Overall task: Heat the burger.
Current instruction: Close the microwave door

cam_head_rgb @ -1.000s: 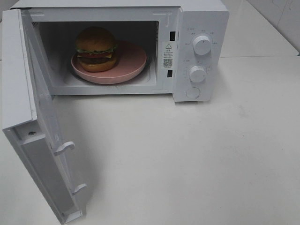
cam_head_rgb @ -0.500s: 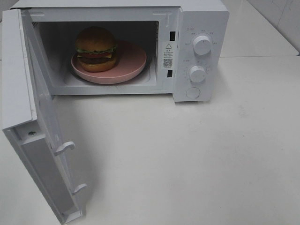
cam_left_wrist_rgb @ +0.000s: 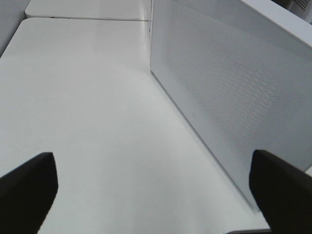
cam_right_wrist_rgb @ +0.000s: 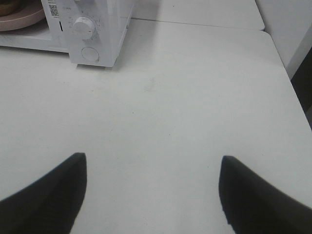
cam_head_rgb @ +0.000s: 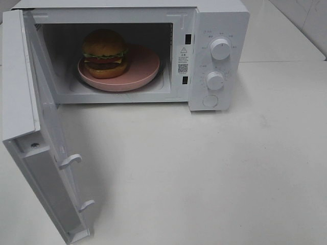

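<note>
Both wide: left claw, right claw (only tips visible); burger partly hides plate.

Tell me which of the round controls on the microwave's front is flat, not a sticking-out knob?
The lowest control, a flush button below the upper knob and the middle knob, which both stick out.

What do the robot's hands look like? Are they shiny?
Only the fingertips show. The left gripper has two plain black fingers with blunt ends. The right gripper has two black fingers too, with sloping edges. They look matte, not shiny, with no markings or cables showing. The arms are out of sight.
</note>
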You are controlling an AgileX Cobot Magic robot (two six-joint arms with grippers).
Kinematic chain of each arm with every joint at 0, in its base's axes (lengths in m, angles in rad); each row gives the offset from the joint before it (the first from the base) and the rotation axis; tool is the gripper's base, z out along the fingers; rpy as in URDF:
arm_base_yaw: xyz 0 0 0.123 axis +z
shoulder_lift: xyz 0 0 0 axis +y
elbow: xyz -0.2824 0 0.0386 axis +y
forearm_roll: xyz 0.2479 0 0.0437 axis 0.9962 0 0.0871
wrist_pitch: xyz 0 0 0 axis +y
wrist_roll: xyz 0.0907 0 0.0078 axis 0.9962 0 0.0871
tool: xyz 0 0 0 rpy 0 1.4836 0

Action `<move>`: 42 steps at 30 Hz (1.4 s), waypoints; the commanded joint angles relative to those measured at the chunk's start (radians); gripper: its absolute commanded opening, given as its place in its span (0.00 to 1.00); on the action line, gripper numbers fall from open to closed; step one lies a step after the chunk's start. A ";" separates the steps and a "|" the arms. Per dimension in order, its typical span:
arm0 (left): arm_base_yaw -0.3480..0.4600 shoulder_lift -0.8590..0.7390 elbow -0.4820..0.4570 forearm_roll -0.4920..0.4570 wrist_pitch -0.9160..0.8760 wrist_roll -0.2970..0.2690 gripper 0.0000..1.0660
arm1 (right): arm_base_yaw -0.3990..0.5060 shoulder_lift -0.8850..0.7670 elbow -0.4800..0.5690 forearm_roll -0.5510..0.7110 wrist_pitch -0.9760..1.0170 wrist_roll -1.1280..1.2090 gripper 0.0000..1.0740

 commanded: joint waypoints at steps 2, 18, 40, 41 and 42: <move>-0.001 -0.013 0.002 -0.001 -0.013 -0.002 0.94 | -0.005 -0.027 0.002 -0.002 -0.018 0.001 0.70; -0.001 -0.012 -0.018 0.011 -0.034 -0.002 0.90 | -0.005 -0.027 0.002 -0.002 -0.018 0.001 0.70; -0.001 0.352 -0.001 0.019 -0.373 0.002 0.00 | -0.005 -0.027 0.002 -0.002 -0.018 0.001 0.70; -0.001 0.387 0.022 0.018 -0.457 0.029 0.00 | -0.005 -0.027 0.002 -0.002 -0.018 0.001 0.70; -0.001 0.422 0.048 0.011 -0.546 0.049 0.00 | -0.005 -0.027 0.002 -0.002 -0.018 0.001 0.70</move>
